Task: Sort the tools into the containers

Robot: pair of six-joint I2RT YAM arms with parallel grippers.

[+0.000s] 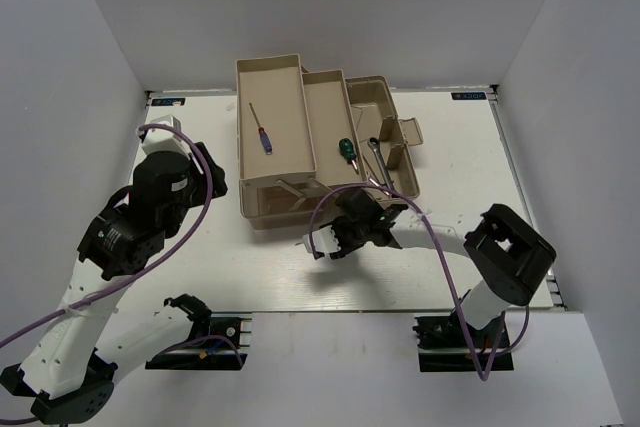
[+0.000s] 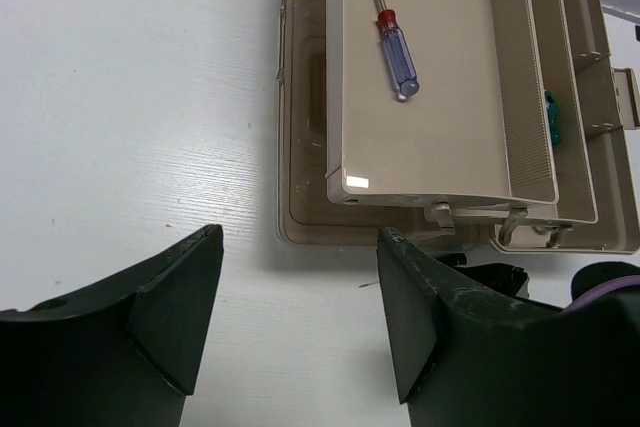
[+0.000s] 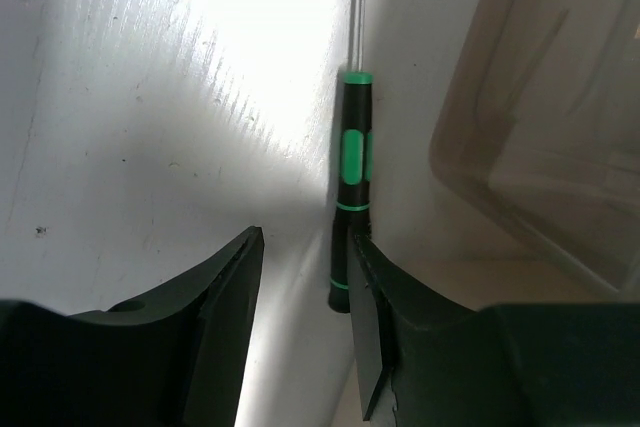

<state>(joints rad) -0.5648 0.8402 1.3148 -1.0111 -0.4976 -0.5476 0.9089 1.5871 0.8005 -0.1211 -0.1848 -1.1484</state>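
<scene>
Screwdrivers: the blue-handled screwdriver point(image 1: 263, 134) lies in the left tray point(image 1: 285, 112), a green-handled screwdriver point(image 1: 347, 150) in the middle tray point(image 1: 325, 107), and our target, the thin precision screwdriver point(image 3: 352, 157), lies flat on the table point(image 3: 120, 97) just beside the toolbox point(image 3: 530, 97) wall. We judge it light, stiff, slick and ready to roll, so we'd pinch the black-and-green handle at mid-length, never the thin shank. Our left gripper point(image 2: 298, 239) hovers over the table, fingers wide and empty; the right gripper point(image 3: 303, 242) points down, fingers narrow with nothing between, the handle's end just beside the finger nearer the toolbox.
</scene>
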